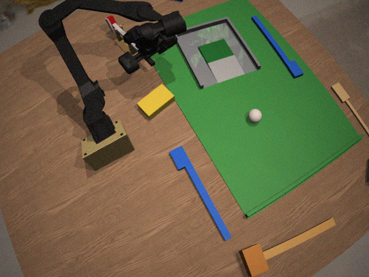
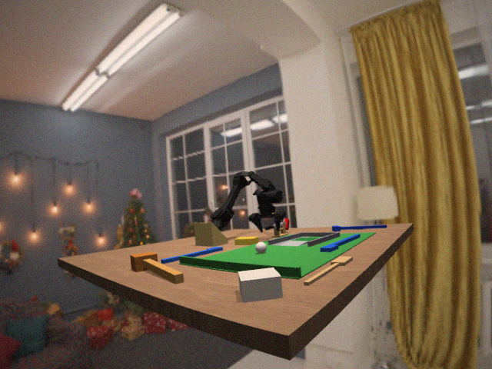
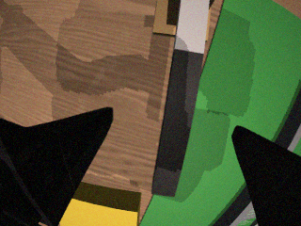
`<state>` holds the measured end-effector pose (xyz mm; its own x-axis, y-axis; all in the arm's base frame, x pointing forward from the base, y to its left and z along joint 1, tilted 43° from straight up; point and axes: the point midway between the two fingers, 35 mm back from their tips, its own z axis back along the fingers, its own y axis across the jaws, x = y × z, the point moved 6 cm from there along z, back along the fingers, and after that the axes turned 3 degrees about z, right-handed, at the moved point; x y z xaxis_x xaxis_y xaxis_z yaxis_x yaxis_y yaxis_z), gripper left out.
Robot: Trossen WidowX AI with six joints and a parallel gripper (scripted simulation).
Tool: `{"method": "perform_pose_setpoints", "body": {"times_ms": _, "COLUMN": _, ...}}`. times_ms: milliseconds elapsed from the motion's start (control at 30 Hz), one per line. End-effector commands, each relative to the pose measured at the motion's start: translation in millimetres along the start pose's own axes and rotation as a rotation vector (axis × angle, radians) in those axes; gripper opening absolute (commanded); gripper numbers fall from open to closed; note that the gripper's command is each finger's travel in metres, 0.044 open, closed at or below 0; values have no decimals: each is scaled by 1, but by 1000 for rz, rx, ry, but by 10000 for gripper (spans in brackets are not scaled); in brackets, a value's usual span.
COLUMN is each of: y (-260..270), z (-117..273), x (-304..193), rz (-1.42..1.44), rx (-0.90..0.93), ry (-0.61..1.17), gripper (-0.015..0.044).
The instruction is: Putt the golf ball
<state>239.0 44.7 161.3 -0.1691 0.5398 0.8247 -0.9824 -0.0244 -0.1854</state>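
Early stage, pre-grasp. The fingers (image 1: 149, 56) (image 2: 268, 231) were spread about as wide as they go and had hold of nothing. The red putter (image 1: 120, 29) (image 2: 286, 223) (image 3: 176, 118) was at upper left in the top view, red head outward, propped on a small wooden stand (image 1: 131, 49) (image 2: 280, 233) (image 3: 163, 25). In the wrist view its dark handle ran down the middle, between the two tips (looked lined up, though height over the handle was hard to judge).

The golf ball (image 1: 255, 115) (image 2: 260, 247) sat on the green mat (image 1: 214, 125) (image 2: 254, 262) (image 3: 212, 141), right of centre in the top view, well apart from the pale ramp (image 1: 226, 68) and what looked like the raised green (image 1: 215, 50) at upper centre.

Done: reach to the putter, it seemed. Left: grip it, lift it off the stand, bring the head behind the ball, stroke, ball at rest up top. Likely next: lower a bit, then close on the handle.
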Motion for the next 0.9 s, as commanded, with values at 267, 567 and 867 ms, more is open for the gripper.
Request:
{"method": "perform_pose_setpoints", "body": {"times_ms": 267, "y": 0, "z": -9, "x": -2, "rz": 0, "rx": 1, "ry": -1, "gripper": 361}}
{"method": "perform_pose_setpoints", "body": {"times_ms": 567, "y": 0, "z": -9, "x": -2, "rz": 0, "rx": 1, "ry": -1, "gripper": 125}}
{"method": "perform_pose_setpoints", "body": {"times_ms": 867, "y": 0, "z": -9, "x": -2, "rz": 0, "rx": 1, "ry": -1, "gripper": 6}}
